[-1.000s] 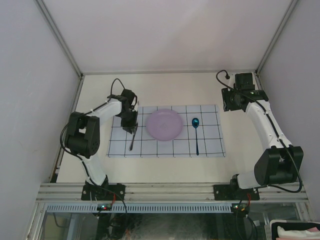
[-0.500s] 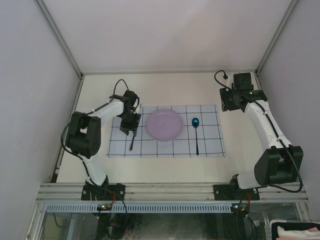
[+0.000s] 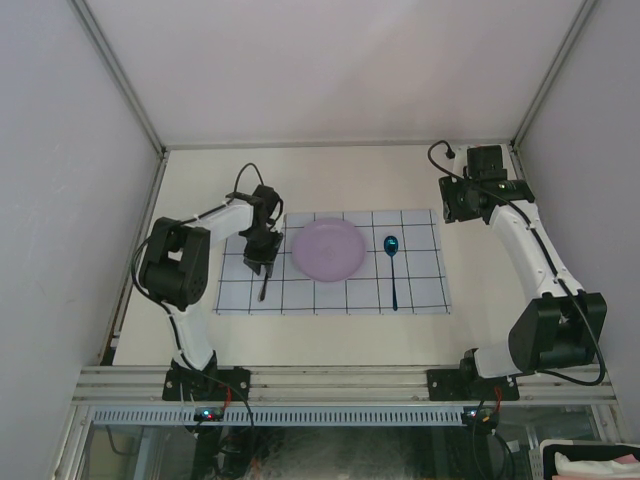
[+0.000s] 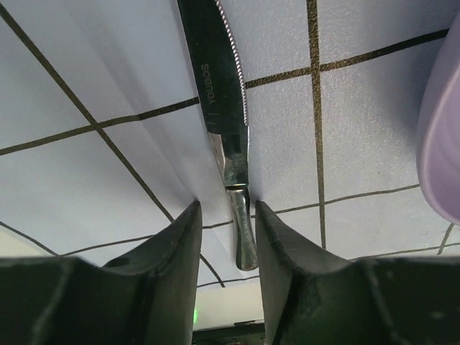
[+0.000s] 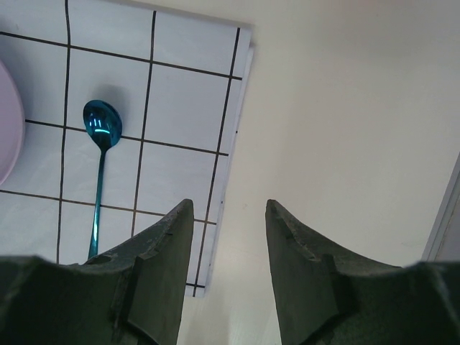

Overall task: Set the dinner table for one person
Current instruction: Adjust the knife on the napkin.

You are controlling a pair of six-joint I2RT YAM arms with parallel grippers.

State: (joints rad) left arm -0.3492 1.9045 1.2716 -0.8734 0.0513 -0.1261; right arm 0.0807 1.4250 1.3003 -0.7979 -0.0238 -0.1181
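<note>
One knife point(image 4: 226, 108), one plate point(image 3: 328, 249), one spoon point(image 3: 393, 268) on cloth point(image 3: 420, 290); left tool point(image 4: 227, 212), right tool point(image 5: 228, 208) parted

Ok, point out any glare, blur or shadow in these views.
Left wrist: the knife is sharp, with glare low on the blade, and the end effector fingers are dark and soft. Right wrist: a bright highlight sits on the spoon bowl. Top external: soft even light, no harsh shadows on the cloth.
</note>
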